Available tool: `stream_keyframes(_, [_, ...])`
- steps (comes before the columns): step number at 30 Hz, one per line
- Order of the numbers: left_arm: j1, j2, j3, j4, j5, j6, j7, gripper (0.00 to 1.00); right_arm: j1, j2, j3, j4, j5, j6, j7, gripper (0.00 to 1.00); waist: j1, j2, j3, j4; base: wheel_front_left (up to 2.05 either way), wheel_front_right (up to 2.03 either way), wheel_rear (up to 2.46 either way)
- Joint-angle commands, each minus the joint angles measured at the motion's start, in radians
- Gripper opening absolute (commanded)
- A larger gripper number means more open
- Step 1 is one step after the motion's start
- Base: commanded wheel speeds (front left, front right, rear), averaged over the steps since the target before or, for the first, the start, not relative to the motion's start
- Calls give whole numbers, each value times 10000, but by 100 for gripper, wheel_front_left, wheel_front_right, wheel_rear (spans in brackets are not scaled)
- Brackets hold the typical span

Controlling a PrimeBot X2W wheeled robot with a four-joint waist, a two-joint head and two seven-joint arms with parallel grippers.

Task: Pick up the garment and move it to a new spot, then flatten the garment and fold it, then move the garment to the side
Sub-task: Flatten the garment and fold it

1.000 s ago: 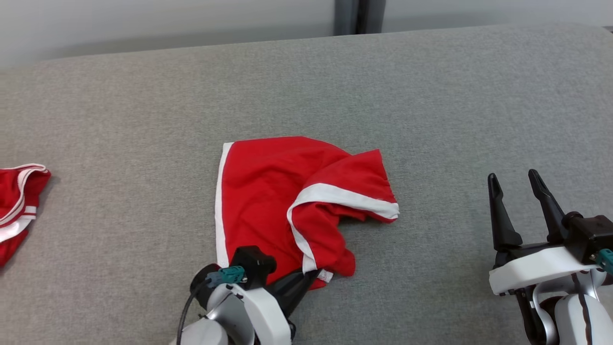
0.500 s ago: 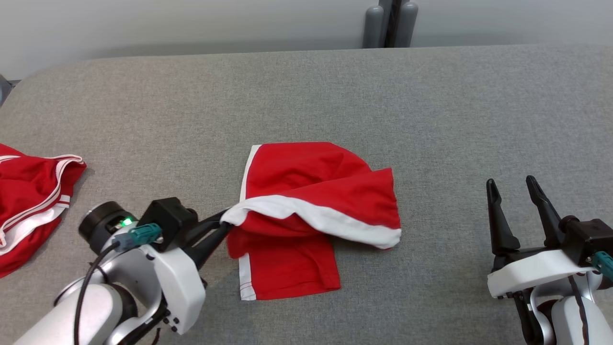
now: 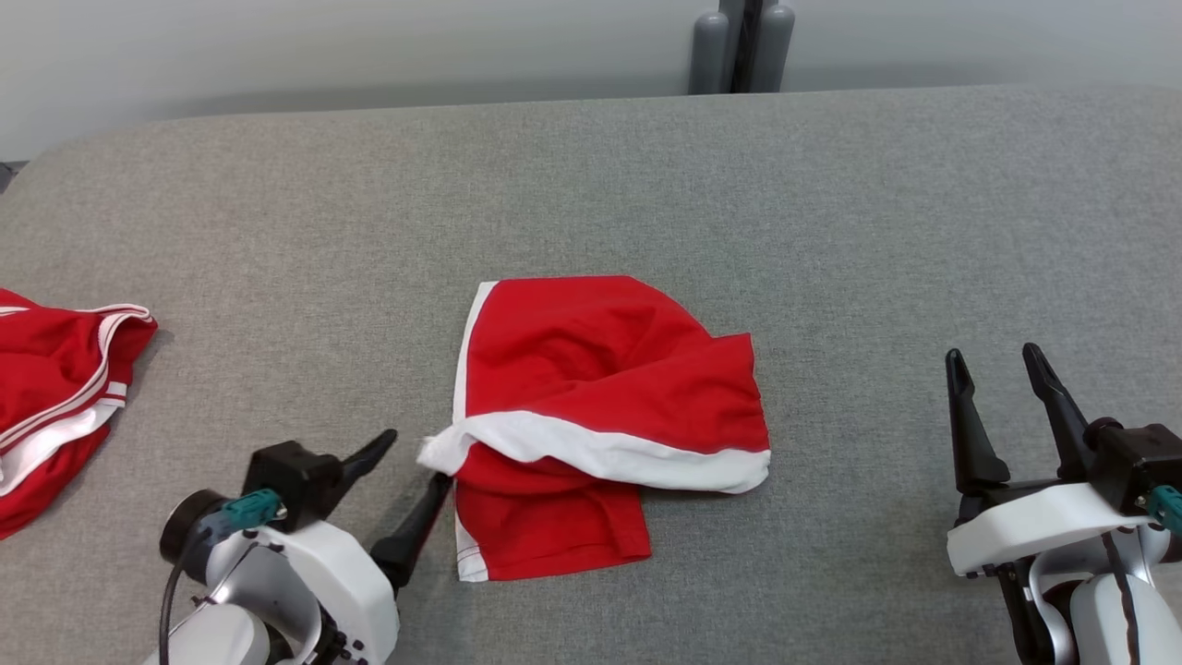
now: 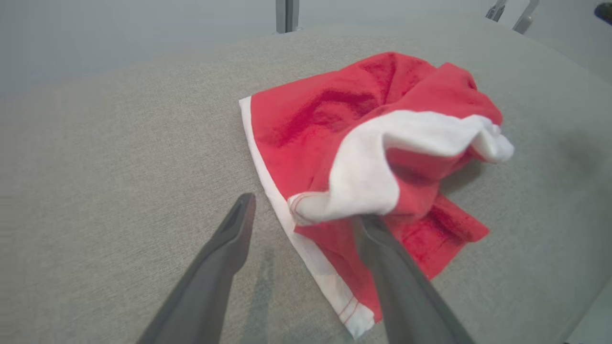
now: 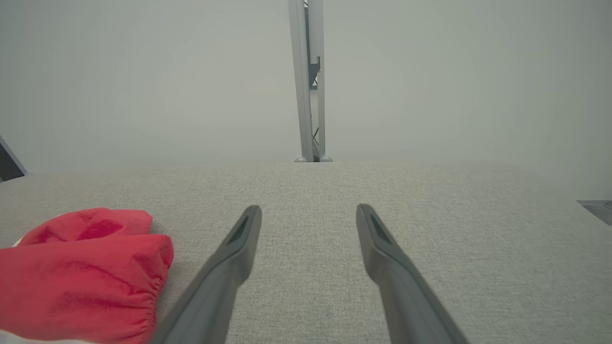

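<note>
The grey surface [image 3: 591, 185] carries the red garment [image 3: 600, 369] at its middle, rumpled, with its white band [image 3: 600, 453] flopped across it. A second red garment [image 3: 55, 369] lies far left. I judge flattening is in hand: next I need a fresh grip on that band to draw it flat. My left fingers [image 3: 416, 526] stand wide and empty, one touching the band; my right fingers [image 3: 965, 429] are wide, empty and well apart from it.

I find the garment [image 3: 600, 369] on the bench [image 3: 591, 185], midway along and nearer the front edge. The left gripper [image 3: 416, 457] sits at its left side, jaws apart, one finger at the hem. A second garment [image 3: 46, 369] lies at the left edge. The right gripper [image 3: 993, 356] stands near the front right corner, well apart. A post [image 3: 743, 46] stands behind the far edge.
</note>
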Motion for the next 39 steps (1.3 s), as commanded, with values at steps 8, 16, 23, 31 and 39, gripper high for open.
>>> stream_keyframes(8, [546,-183,1017,776,-284,813,-1490,100,224,-53,-186,-253,-234,-3,213,100,0,0,-436,108,0,0,0])
stream_keyframes(16, [1103,-390,2191,369,-739,1589,-2892,100,491,-52,-305,-500,-330,-3,290,100,0,0,-1004,172,0,0,0])
stream_keyframes(23, [1693,-546,2522,-632,-431,2378,-3335,100,773,-52,-214,-779,-363,-3,470,100,0,0,-1407,156,0,0,0])
stream_keyframes(31, [2048,-428,2455,-1275,-314,2732,-3156,100,1010,-52,-168,-975,-253,-3,586,100,0,0,-1497,176,0,0,0])
stream_keyframes(39, [1970,-416,2398,-1429,-348,2811,-3015,100,925,-52,-145,-1021,-266,-3,673,100,0,0,-1415,246,0,0,0])
